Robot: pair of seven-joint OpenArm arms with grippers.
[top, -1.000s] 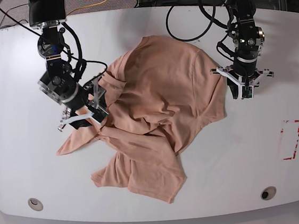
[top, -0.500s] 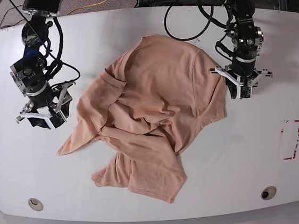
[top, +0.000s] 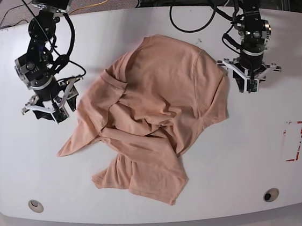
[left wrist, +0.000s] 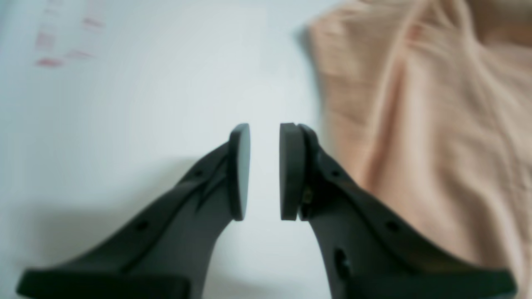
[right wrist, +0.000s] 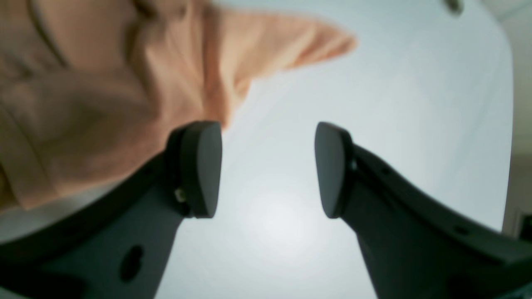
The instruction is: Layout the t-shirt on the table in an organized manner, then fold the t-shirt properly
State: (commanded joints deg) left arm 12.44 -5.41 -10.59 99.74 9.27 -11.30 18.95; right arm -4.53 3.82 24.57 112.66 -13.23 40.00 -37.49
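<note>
Your right gripper point(top: 47, 107) sits at the left of the base view, over bare tabletop point(top: 15, 159) just beside the t-shirt's point(top: 161, 106) left edge, not touching the cloth. In its wrist view the right gripper point(right wrist: 268, 170) has its jaws spread wide with nothing between them; the t-shirt point(right wrist: 83, 95) fills the upper left there, one pointed flap reaching toward the middle, and the tabletop point(right wrist: 415, 104) is white beyond it.

The t-shirt lies crumpled in the middle of the tabletop, peach-pink, bunched and creased, not flat. One flap sticks out to the lower left, another lobe hangs toward the near edge, and the upper part forms a rounded hump. A round grommet point(top: 35, 205) sits near the front left corner, a second grommet point(top: 270, 194) near the front right.

Your left gripper point(top: 250, 83) is at the right of the base view, just beside the t-shirt's right edge, above the tabletop. In its wrist view the left gripper point(left wrist: 264, 170) shows a narrow gap between the pads, holding nothing; the t-shirt point(left wrist: 436, 124) lies right next to one finger, and you cannot tell whether they touch. Red tape mark point(top: 293, 141) is well apart to the right; it shows as a blur point(left wrist: 54, 41) in the left wrist view.
</note>
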